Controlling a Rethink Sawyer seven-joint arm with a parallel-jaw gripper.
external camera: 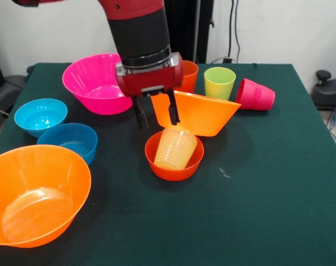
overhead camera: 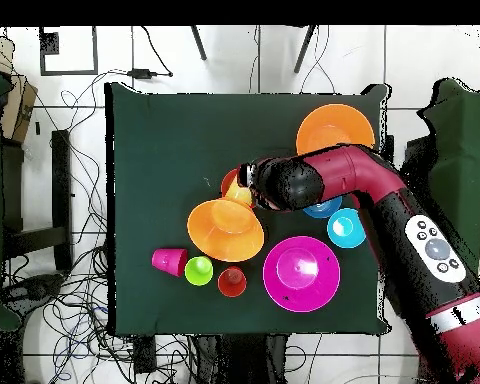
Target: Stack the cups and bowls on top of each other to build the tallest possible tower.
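Now the gripper [external camera: 155,113] is open beside the large orange bowl's [external camera: 204,113] rim (tilted).

A table [external camera: 279,183] covered in dark green cloth is seen. Resting directly on it are a large orange bowl [external camera: 35,194], two blue bowls [external camera: 40,115] side by side, a pink bowl [external camera: 96,83], a small red-orange bowl [external camera: 173,163], an orange cup [external camera: 189,75], a green cup [external camera: 219,82] and a red-pink cup [external camera: 255,95] tipped on its side.

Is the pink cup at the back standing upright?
No, the pink cup lies on its side beside the upright green cup.
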